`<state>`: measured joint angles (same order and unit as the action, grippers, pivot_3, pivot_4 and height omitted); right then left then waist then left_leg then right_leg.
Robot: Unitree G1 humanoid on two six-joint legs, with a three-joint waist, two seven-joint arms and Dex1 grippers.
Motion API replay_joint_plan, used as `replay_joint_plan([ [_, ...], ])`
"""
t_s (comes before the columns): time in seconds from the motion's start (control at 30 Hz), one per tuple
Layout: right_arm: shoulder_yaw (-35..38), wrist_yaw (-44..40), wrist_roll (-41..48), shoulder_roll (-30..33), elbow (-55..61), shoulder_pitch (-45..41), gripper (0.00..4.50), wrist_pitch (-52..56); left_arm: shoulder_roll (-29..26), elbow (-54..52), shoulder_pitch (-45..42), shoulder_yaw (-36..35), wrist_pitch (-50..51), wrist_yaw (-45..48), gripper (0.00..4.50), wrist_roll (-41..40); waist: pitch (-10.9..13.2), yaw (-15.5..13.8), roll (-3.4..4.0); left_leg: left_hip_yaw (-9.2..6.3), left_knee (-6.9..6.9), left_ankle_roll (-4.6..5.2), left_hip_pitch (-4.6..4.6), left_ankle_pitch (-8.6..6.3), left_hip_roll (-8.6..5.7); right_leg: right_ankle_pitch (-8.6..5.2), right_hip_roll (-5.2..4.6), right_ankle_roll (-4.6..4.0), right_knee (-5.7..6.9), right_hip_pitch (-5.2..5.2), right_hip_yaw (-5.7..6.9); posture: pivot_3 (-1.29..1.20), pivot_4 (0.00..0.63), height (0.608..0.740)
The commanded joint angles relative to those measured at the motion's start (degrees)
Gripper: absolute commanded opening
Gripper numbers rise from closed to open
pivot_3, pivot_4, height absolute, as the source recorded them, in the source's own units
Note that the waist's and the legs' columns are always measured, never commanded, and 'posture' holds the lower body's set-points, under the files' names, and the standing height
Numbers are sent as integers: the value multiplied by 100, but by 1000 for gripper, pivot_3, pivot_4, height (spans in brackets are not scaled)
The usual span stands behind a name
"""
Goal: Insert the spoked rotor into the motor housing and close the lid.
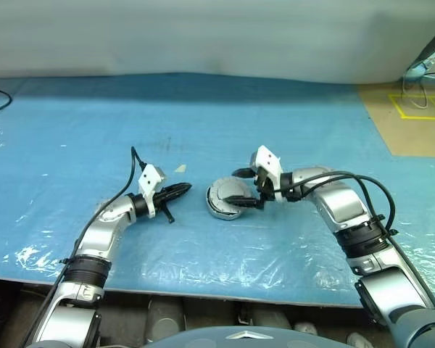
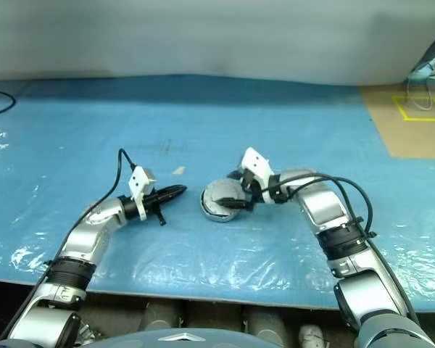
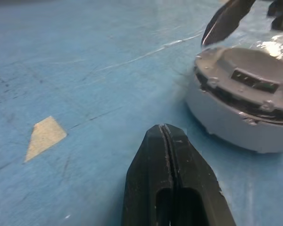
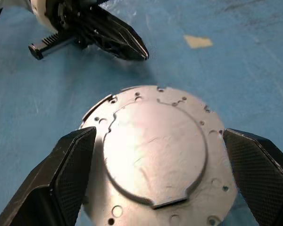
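The right gripper (image 4: 158,181) is spreading its fingers wide on either side of the lid (image 4: 155,155), which is lying shut on the motor housing (image 3: 236,120). The left gripper (image 1: 180,191), fingers pressed together, is hovering just beside it. Blue plastic sheeting (image 1: 72,130) is covering the table; brown flooring (image 1: 413,119) is showing beyond.

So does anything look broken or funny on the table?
Nothing looks broken or spilled. The lid sits shut on the housing on the blue mat. The right gripper has its jaws wide around the lid; the left gripper, shut, is beside it. A small tan scrap lies nearby.
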<state>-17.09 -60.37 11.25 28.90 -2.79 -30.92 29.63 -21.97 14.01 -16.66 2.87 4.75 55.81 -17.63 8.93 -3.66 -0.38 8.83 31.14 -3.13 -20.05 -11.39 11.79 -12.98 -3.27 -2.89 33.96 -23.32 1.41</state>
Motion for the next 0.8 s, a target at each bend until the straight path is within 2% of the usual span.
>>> replay_joint_plan([
  [0.03,-86,2,-107,-51,60,-98,4482,-231,-138,-635,132,-38,272,331,0,-370,0,-1,0,0,4,0,1,0,1,0,1,-1,5,1,0,0,150,740],
  [0.13,-157,7,-242,-69,-99,-124,4482,-368,-218,-885,167,-60,488,494,0,-541,0,-11,0,0,12,0,5,0,3,1,-3,-4,12,1,-1,0,150,740],
  [0.3,-195,-58,-284,-113,-266,-126,4482,-445,-406,-1060,295,96,413,724,0,-388,0,-8,0,1,18,1,8,0,3,0,-5,-5,25,1,-5,0,150,740],
  [0.4,-179,-92,-264,-112,-319,-111,3919,-452,-411,-1162,344,148,436,659,0,-349,0,-7,0,1,18,1,8,0,3,0,-4,-5,26,1,-5,0,150,740],
  [0.5,-129,-87,-204,-137,-313,-122,2945,-376,-418,-1208,363,156,456,614,0,-353,0,-11,0,1,20,1,8,0,3,0,-4,-5,30,1,-5,0,150,740],
  [0.8,297,28,271,-462,-303,-392,2934,313,-422,-1001,312,137,346,630,0,-316,1,-1,-1,2,41,0,9,0,3,-6,-3,-13,64,-5,-7,0,150,740],
])
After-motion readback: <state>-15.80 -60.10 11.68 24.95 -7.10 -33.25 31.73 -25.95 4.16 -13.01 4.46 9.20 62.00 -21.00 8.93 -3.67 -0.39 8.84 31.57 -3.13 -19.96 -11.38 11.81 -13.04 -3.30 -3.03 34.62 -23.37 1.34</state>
